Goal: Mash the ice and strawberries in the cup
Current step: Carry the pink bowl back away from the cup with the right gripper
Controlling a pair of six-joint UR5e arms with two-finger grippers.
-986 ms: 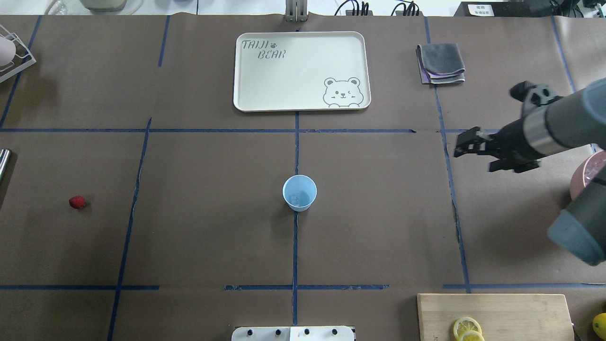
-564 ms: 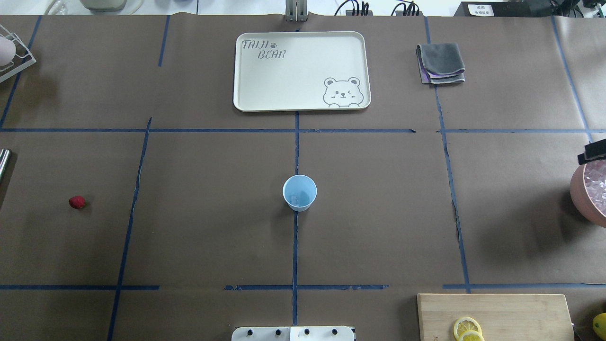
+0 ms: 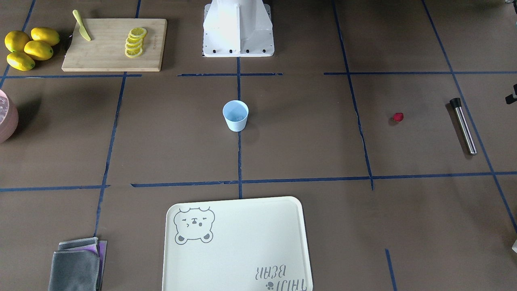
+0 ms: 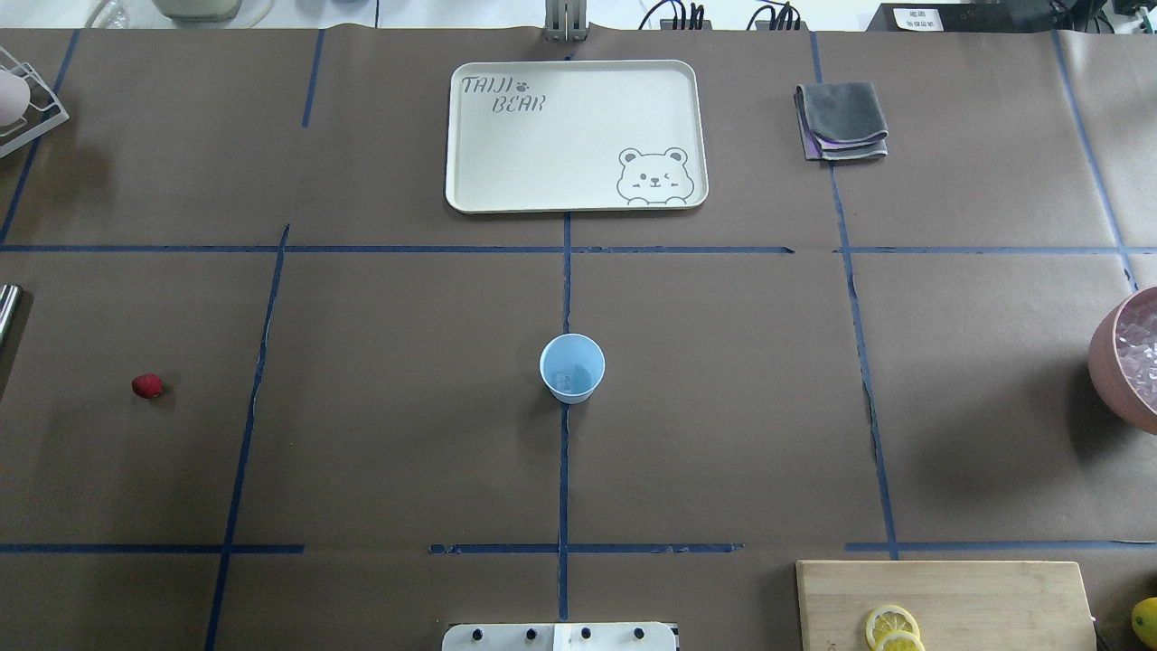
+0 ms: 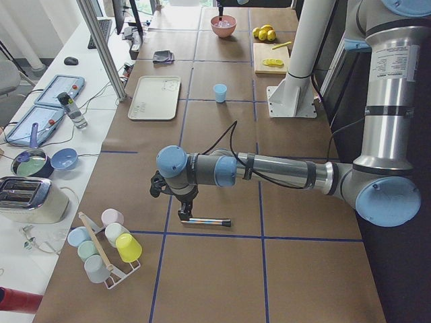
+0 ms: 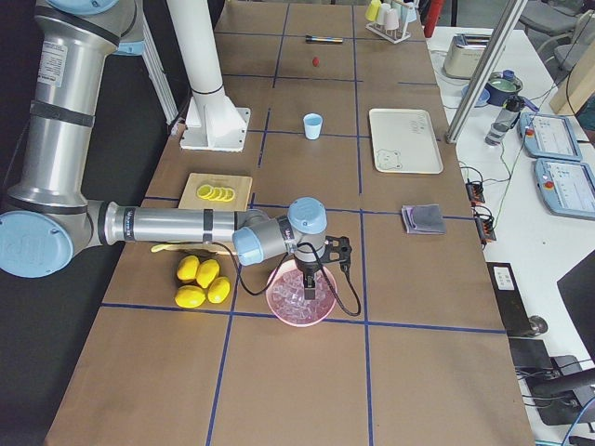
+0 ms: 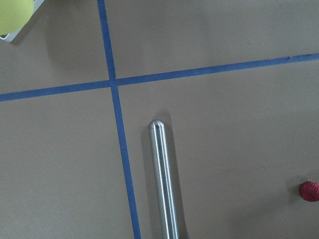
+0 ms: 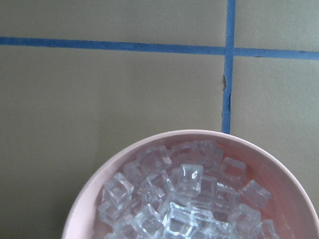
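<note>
The light-blue cup stands upright mid-table; a pale chunk seems to lie at its bottom. The red strawberry lies alone far to the left and also shows in the left wrist view. Ice fills the pink bowl at the right edge. My right gripper hangs just over that ice; it is open. My left gripper points down over a steel muddler near the strawberry; it is open too. Neither wrist view shows fingers.
A cream bear tray lies at the far middle and a folded grey cloth to its right. A cutting board holds lemon slices and a knife, with whole lemons beside it. A cup rack stands past the muddler.
My right arm has drawn back to the right, out of the overhead view, and now hangs over the pink bowl. The cup and the strawberry have not moved.
</note>
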